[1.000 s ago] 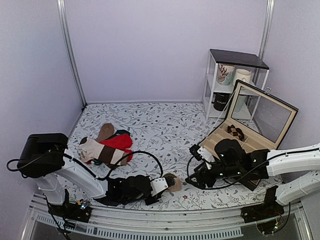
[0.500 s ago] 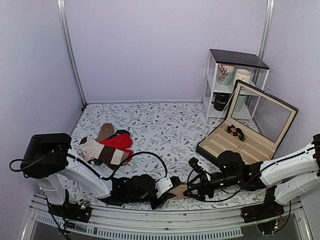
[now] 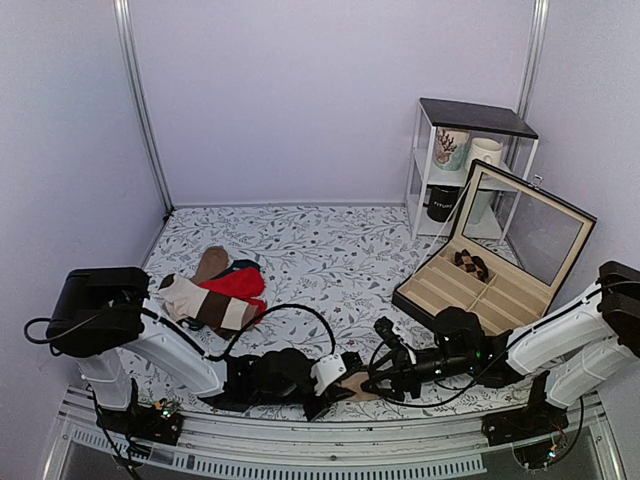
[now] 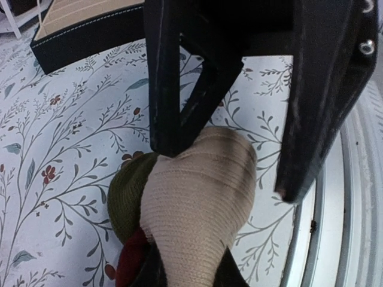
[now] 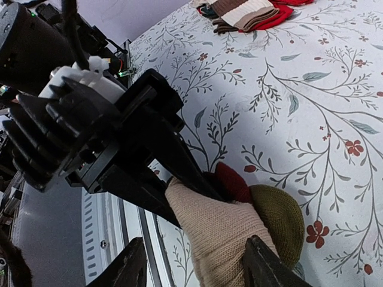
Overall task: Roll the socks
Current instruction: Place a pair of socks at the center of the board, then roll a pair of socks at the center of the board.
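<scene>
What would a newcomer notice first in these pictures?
At the near edge of the flowered table, the left hand grips a rolled bundle of tan socks while the right hand straddles it, fingers open. Farther back on the left lies a heap of spare socks, one bright red; on the right stands an open glass-lidded box.

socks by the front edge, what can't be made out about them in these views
Left wrist: the socks run off the bottom edge, so their lower end is unseen.
Right wrist: the right end effector stands astride them; whether a finger touches cannot be told, and the bottom edge cuts them off.
Top external: the left end effector and the right one cover all but a tan sliver.
</scene>
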